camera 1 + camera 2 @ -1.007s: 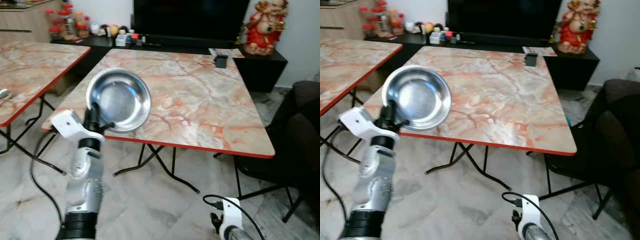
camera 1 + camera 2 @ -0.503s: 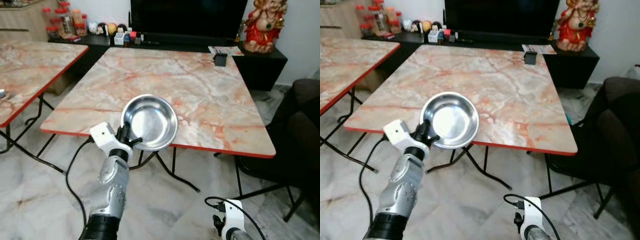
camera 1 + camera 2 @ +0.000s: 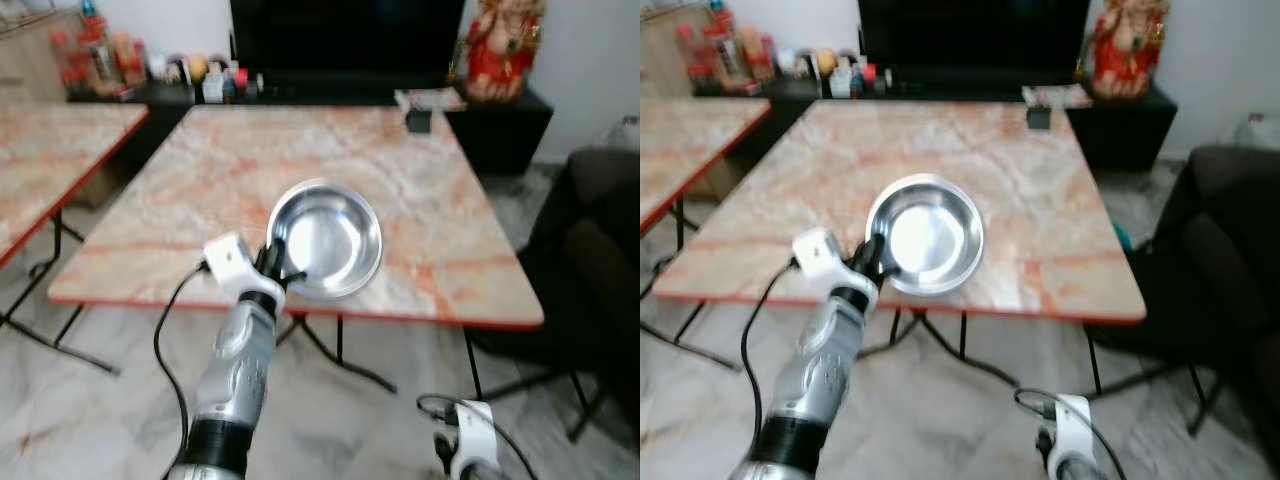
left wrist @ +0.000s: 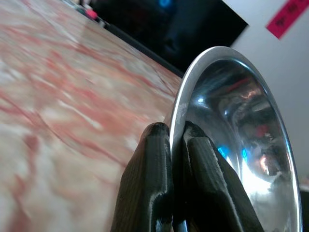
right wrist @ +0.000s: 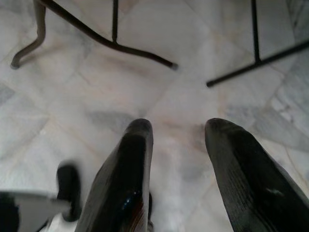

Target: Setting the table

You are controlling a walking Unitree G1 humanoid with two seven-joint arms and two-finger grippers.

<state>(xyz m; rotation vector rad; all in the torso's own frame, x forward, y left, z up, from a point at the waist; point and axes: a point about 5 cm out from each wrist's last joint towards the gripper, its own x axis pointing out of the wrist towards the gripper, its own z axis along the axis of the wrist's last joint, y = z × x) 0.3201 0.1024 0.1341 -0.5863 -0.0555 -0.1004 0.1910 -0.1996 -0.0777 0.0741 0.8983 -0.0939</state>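
Note:
A shiny steel bowl (image 3: 327,240) is held above the near part of the marble table (image 3: 420,180), tilted toward me. My left gripper (image 3: 272,268) is shut on the steel bowl's near rim (image 4: 179,116), one finger (image 4: 149,179) on each side of it. My left arm reaches up from the bottom left of the head views. My right arm (image 3: 468,450) hangs low at the bottom right; its gripper (image 5: 176,145) is open over the floor with nothing between its fingers (image 5: 128,169).
A second marble table (image 3: 50,160) stands to the left. A dark chair (image 3: 590,260) sits at the right. Behind the table a low black cabinet (image 3: 300,90) carries a TV, jars and a red figurine (image 3: 497,45). A small dark object (image 3: 418,121) lies at the table's far edge.
The camera has moved closer and turned. My left arm has carried the bowl a little to the right and down.

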